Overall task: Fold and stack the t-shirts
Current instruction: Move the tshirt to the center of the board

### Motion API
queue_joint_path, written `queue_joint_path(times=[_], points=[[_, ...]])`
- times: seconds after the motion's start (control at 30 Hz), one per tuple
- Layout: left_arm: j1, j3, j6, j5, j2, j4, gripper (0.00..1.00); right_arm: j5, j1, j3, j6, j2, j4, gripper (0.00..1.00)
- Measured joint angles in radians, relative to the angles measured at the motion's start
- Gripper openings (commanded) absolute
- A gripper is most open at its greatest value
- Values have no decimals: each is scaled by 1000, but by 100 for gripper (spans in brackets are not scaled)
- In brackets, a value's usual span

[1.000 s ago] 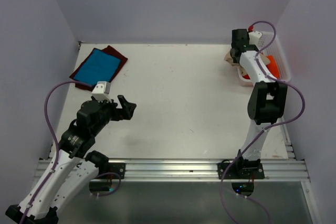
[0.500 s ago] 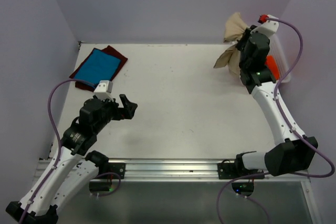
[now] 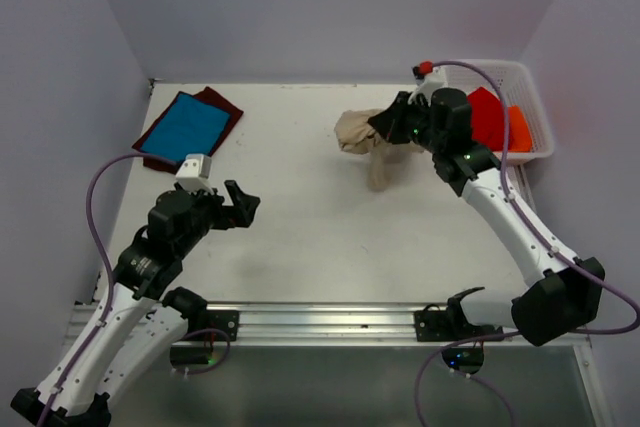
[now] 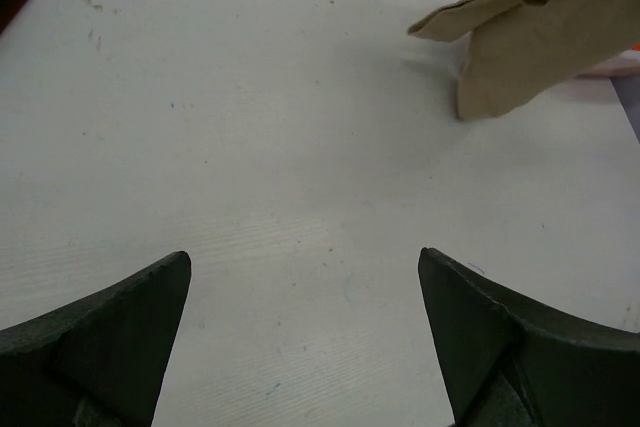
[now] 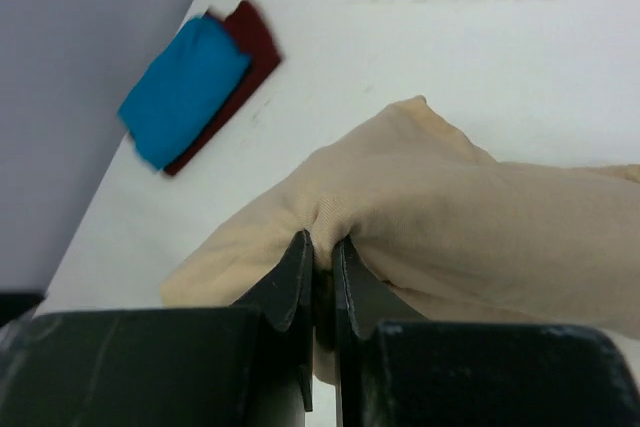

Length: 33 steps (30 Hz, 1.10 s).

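R gripper (image 5: 322, 242) is clenched on a bunched pinch of the tan shirt (image 3: 362, 132), which hangs over the table right of centre. Best to lower it where there's room to spread flat, w/ the L gripper (image 3: 238, 205), wide apart & empty, taking a hem. At the far-left corner the blue shirt (image 3: 183, 127) lies folded on the maroon shirt (image 3: 222, 102); white table (image 3: 330, 227), lilac walls, basket (image 3: 540, 132) far right.

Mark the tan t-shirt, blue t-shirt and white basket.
tan t-shirt (image 3: 360, 133), top external view, bunched cloth at its left end.
blue t-shirt (image 3: 185, 127), top external view, middle of the folded top face.
white basket (image 3: 541, 117), top external view, its right wall.
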<state>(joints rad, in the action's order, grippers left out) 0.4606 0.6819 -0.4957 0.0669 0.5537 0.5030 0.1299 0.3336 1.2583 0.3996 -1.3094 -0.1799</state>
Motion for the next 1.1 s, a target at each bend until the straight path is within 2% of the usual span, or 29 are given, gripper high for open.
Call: queue_joint_path(times=[0.2, 0.33, 0.57, 0.77, 0.9, 1.1], points=[[0, 1, -2, 2, -26, 8, 100, 237, 124, -165, 124, 54, 25, 0], [0, 12, -3, 6, -43, 23, 100, 278, 152, -255, 210, 105, 78, 0], [0, 18, -10, -28, -21, 23, 100, -2, 156, -301, 266, 130, 25, 0], [0, 9, -9, -145, 178, 9, 100, -246, 157, -301, 310, -6, -74, 0], [0, -53, -8, -281, 291, -46, 100, -307, 159, -306, 327, -95, -108, 0], [12, -114, -10, -457, 387, -205, 99, -349, 166, -317, 335, -106, -105, 0]])
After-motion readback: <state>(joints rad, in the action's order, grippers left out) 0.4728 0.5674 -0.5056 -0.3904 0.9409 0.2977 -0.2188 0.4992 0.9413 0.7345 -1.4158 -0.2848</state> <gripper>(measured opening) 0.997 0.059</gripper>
